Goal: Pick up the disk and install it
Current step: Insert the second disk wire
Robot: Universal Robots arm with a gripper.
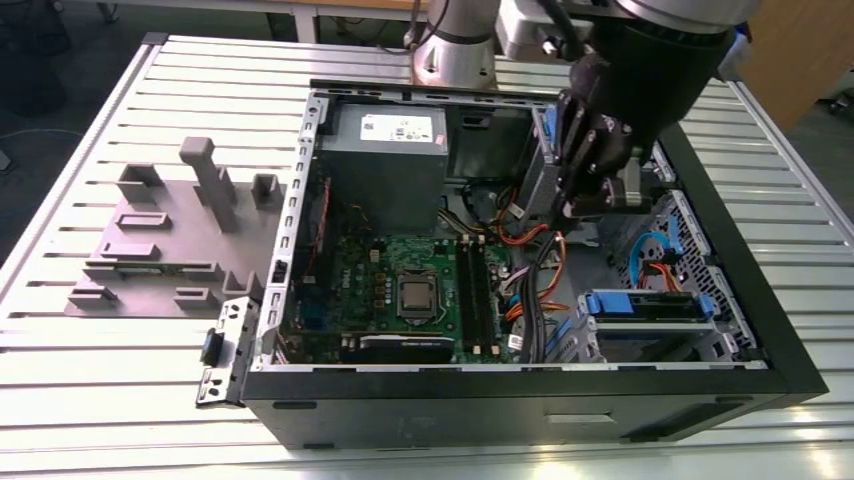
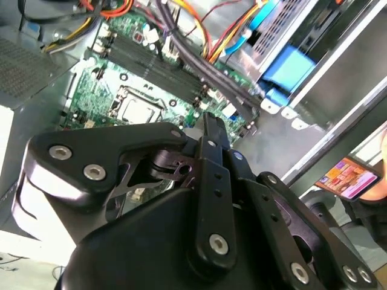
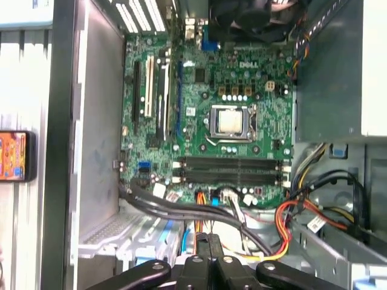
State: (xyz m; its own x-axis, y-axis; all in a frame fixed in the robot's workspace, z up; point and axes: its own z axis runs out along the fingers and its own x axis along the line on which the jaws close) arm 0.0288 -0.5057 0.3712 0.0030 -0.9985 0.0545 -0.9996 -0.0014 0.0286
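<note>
My gripper [image 1: 587, 205], fingers pinched together, hovers inside the open case [image 1: 534, 405] beside the motherboard [image 1: 400, 265].

Cables [image 1: 531, 300] crowd the gap beside the drive cage [image 1: 654, 345]. Above the motherboard [image 1: 387, 270] the case stands open.

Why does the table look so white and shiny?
In the exterior view, light glares off the table, bleaching its slats, while the inside of the computer case is darker. In the second wrist view, a white glint sits on the gripper.
</note>
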